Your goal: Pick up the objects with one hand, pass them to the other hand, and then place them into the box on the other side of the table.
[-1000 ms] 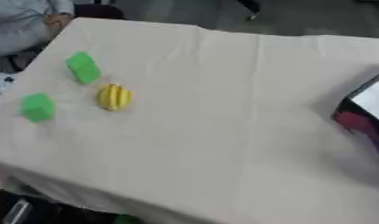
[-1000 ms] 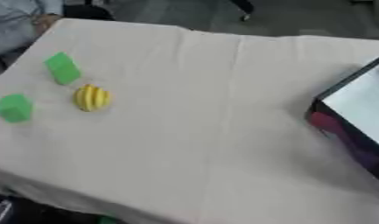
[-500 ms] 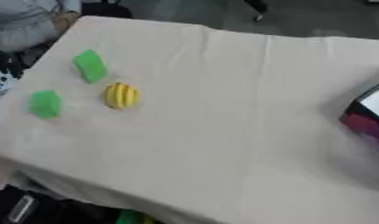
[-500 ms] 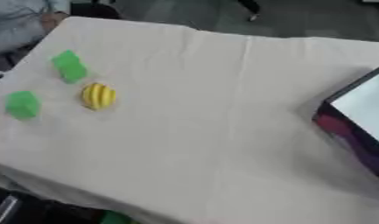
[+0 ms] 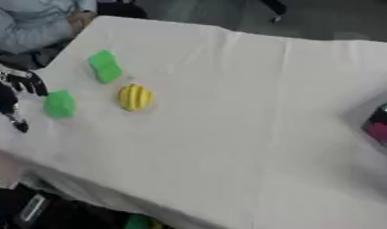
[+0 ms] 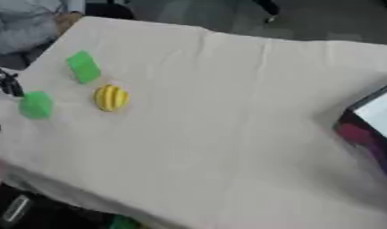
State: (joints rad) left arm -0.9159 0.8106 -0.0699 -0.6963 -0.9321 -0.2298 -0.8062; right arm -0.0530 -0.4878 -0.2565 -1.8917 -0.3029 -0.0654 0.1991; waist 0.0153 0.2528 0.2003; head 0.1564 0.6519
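Just beside the black left hand (image 5: 14, 96), whose spread fingers hold nothing, lies a small green foam block (image 5: 59, 104) on the cream-clothed surface (image 5: 243, 112). Beyond it sit a yellow ribbed ball (image 5: 135, 97) and a second green block (image 5: 105, 66). Best to settle squarely over the nearest block before closing; the dark box (image 6: 368, 129) waits well away.
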